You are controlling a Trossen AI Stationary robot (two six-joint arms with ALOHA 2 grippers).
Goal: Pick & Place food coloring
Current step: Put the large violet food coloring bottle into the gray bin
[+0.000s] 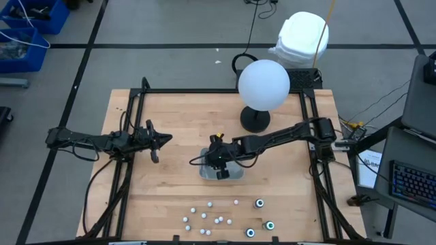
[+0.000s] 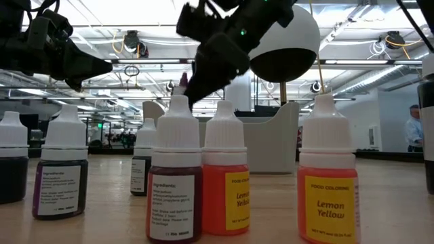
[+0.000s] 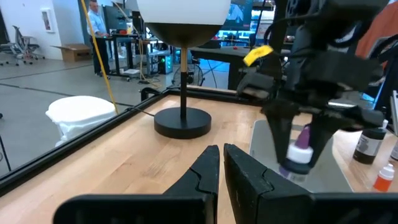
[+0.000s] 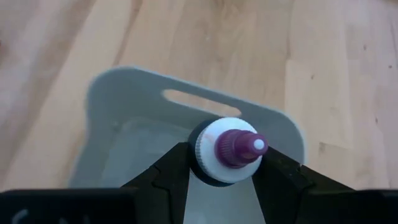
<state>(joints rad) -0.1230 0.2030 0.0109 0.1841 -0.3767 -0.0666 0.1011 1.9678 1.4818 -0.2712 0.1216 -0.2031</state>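
Purple-tipped bottle (image 4: 227, 151) of food coloring, white cap w/ purple nozzle, was clamped btwn fingers of the right gripper (image 1: 221, 165), upright, directly over the clear tray (image 4: 124, 118). Can't tell if bottle base touched tray floor; in left wrist view it hung just above/at tray surface (image 3: 297, 155). Tray had a slot handle at one end, sat flat on the wood table (image 1: 177, 116).

Rest of the food coloring bottles (image 1: 208, 216) stood in a loose cluster well apart from the tray, toward table's near edge: small white-capped ones, plus three larger dark ones w/ ringed tops (image 1: 259, 203) just beside that cluster. In low view these showed upright: two "Lemon Yellow" ones (image 2: 328, 181), a dark red one (image 2: 175, 183), purple one (image 2: 62, 169).

Left gripper (image 1: 161, 140) hovered above table on tray's left side, apart from it, fingers (image 3: 245, 174) together, holding nothing, pointing toward tray.

Lamp w/ white globe (image 1: 263, 84) on black round base stood beyond the tray, near right arm. White bag-like thing (image 1: 300, 39) on floor past the table's far edge. A person (image 2: 412, 129) stood far off in the room.
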